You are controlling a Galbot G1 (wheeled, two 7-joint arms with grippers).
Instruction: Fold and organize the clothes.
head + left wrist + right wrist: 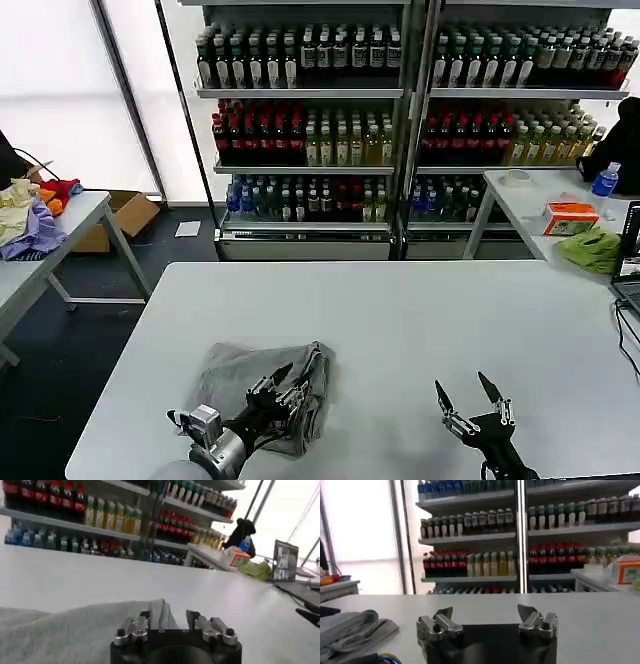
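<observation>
A light grey shirt [245, 385] lies loosely folded on the white table [420, 310], near its front left. My left gripper [288, 385] rests low over the shirt's right part, fingers open. In the left wrist view the grey shirt [60, 635] spreads under the left gripper [168, 619], and a raised fold stands between its spread fingers. My right gripper [463, 392] hovers open over bare table to the right of the shirt, holding nothing. From the right wrist, the right gripper [485, 614] gapes wide and the folded shirt [355, 629] lies off to one side.
A side table at the left carries a colourful garment heap [35, 215], with a cardboard box [125, 213] on the floor behind it. Shelves of bottles [400, 110] stand at the back. The right table holds a green cloth [590, 248] and an orange box [570, 217]. A laptop [630, 265] sits at the right edge.
</observation>
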